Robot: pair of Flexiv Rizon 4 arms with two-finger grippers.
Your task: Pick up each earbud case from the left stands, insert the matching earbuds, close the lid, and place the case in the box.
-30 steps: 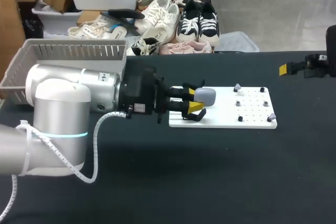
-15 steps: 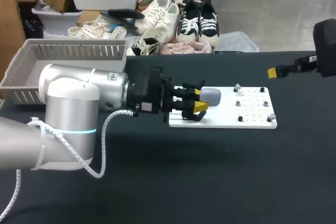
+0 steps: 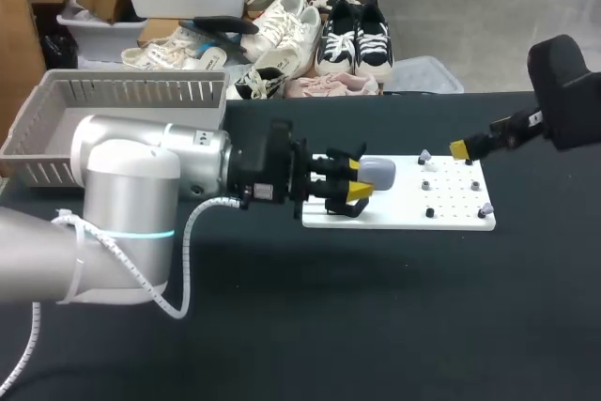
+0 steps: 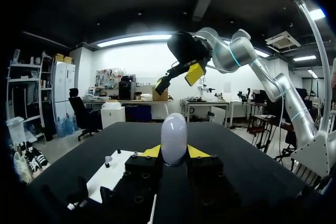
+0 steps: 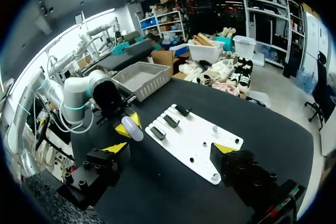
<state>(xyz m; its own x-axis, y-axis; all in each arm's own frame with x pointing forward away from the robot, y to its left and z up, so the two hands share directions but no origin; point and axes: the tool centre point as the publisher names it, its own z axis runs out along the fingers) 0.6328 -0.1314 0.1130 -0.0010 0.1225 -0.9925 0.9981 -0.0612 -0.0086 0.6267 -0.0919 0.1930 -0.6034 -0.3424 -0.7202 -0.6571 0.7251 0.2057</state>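
The board [image 3: 451, 215] lay right of centre on the surface [image 3: 376, 326], the basket [image 3: 122, 91] at the surface's far left corner, the case [image 3: 376, 173] over the board's left end.

Black table, matte top.
Table [image 3: 376, 316] carries a flat white board [image 3: 451, 221] right of centre, lying square to the edge. Three black stands [image 5: 164, 121] sit in a row at one end of the board, small pegs [image 3: 429, 185] dotted over the other. Grey slatted basket [image 3: 56, 100] at the far left corner.
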